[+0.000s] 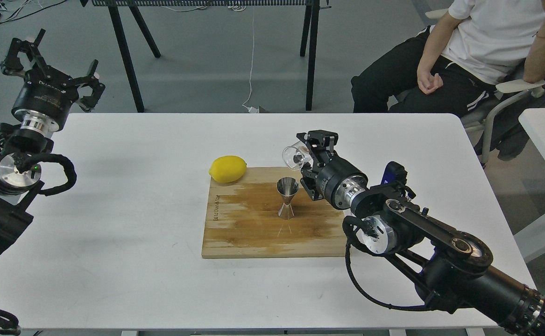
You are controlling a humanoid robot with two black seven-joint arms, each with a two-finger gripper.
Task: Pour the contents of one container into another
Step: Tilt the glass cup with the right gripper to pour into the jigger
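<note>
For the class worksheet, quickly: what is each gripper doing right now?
Left gripper: open, fingers spread, holding nothing, raised off the table's left edge.
Right gripper: shut on the glass cup, tipped above the jigger.

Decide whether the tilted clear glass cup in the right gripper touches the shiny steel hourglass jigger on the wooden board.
Apart. The head view shows the clear glass cup held above the steel jigger, with bare wooden board visible between them.

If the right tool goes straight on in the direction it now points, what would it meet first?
The right tool, shut on the tilted glass cup, points left and away. The lemon lies roughly that way, but probably lower, so the tool may pass above it; depth is unclear.
</note>
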